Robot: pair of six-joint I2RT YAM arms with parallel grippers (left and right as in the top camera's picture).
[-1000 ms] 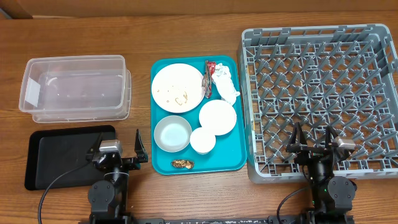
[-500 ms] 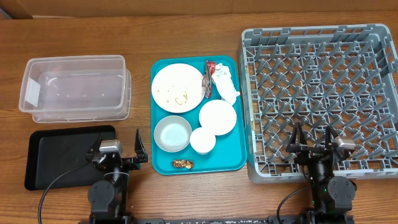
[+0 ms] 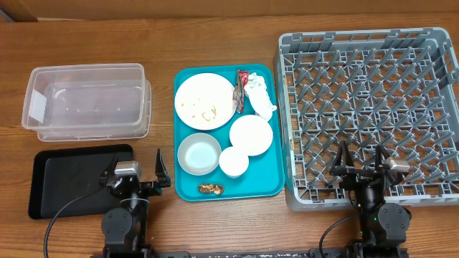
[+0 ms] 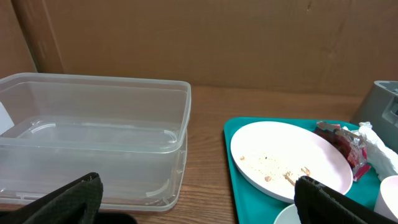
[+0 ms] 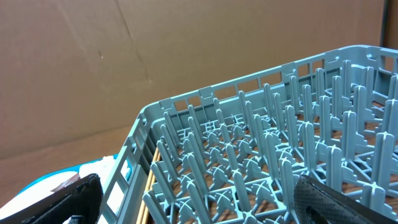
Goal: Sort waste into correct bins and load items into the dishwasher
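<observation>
Left end effector (image 3: 136, 169) spread, empty. Brown food lump (image 3: 210, 188) lies at its 3 o'clock, on the teal tray's (image 3: 262, 180) near edge. I judge the left arm nearer; right end effector (image 3: 361, 159) also spread.

Your left pincer (image 3: 138, 170) and right pincer (image 3: 361, 165) sit low on folded arms, jaws spread wide, holding nothing.

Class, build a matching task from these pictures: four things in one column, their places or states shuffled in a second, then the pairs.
1 clear plastic tub
2 black tray
3 white plate
4 grey dish rack

A on the teal tray, holding crumbs
B right side, no dishes inside
C near left, shallow
D far left, see-through

Pairs: 1-D, 2-C, 3-A, 4-B
</observation>
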